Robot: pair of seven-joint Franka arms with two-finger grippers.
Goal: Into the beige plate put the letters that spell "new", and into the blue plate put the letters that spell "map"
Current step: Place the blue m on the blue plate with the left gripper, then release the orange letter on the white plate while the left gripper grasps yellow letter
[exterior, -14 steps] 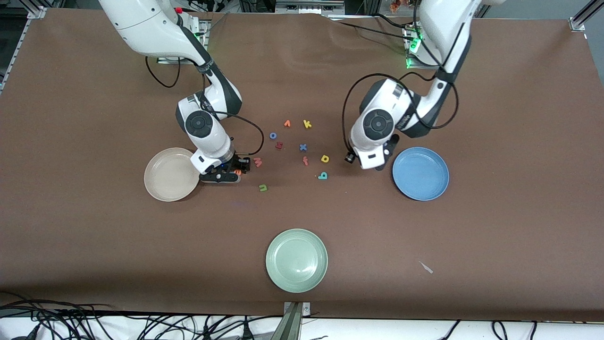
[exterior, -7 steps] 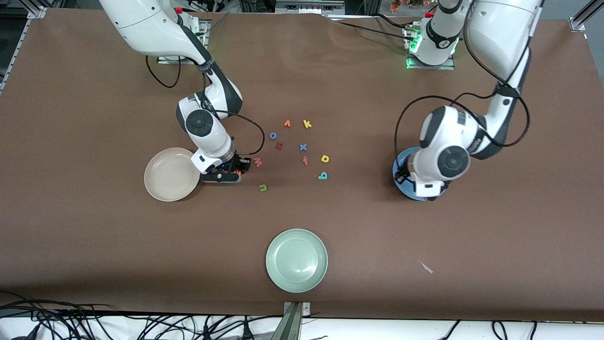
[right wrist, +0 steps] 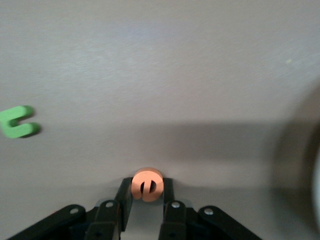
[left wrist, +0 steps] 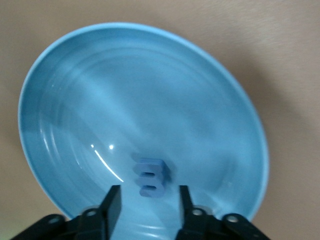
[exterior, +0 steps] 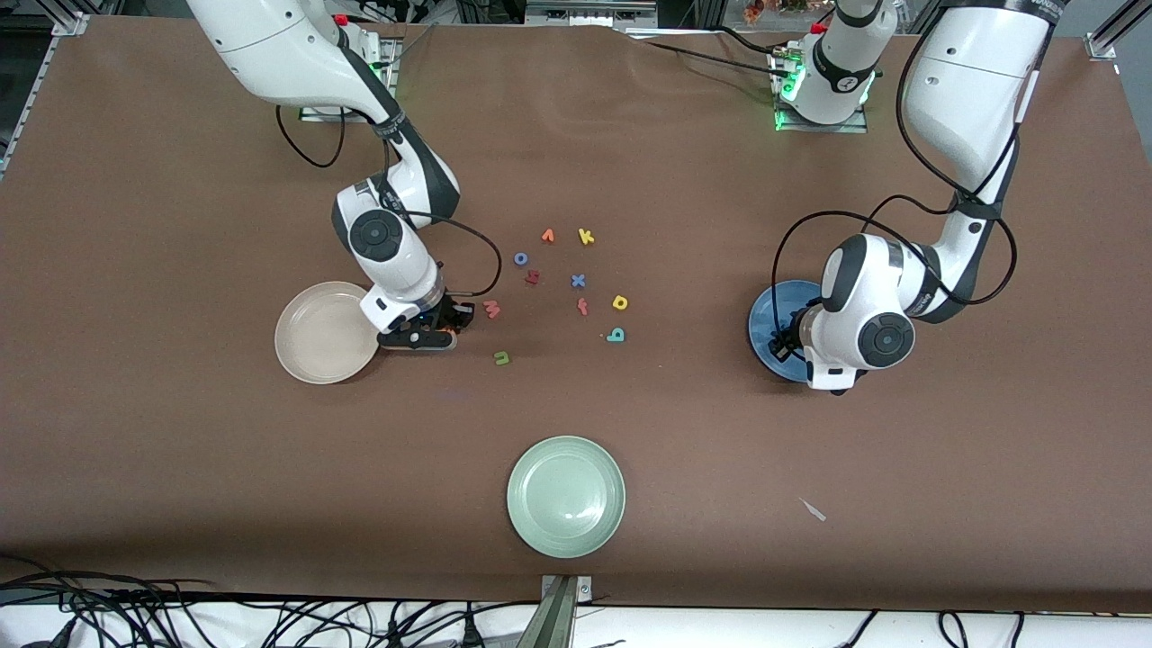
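- Fingers [right wrist: 124, 194] of the right gripper [right wrist: 146, 192] were seen pinched narrow on the small round orange foam letter e [right wrist: 146, 186], low at the brown table, just beside the rim of the round shallow cream-beige plate [exterior: 315, 346].
- Relation for the coming move, as judged: the beige plate lay from the held e toward the right arm's end of the table, so a short lift and carry that way would be called for. No letter was seen in that plate yet.
- Left gripper [left wrist: 147, 195] was held over the round shallow medium-blue plate [left wrist: 75, 100], fingers apart. The blue foam letter m [left wrist: 150, 176] lay free between them on the plate floor, touching neither, its long axis running along the fingers.
- Still loose on the table: green foam n [exterior: 501, 358] and pinkish-red foam w [exterior: 491, 309], nearer the right arm; yellow foam a-like letter [exterior: 620, 302] and teal foam p-like letter [exterior: 616, 336], nearer the left arm.
- Count of plates: three, namely beige, blue and a pale green plate [exterior: 565, 495].
- Count of letters: twelve, namely one gripped, one in the blue plate and ten loose, of which six were not wanted: orange v [exterior: 547, 236], yellow k [exterior: 586, 237], blue o [exterior: 521, 258], dark red h [exterior: 532, 278], blue x [exterior: 578, 281], red-orange f [exterior: 582, 307].
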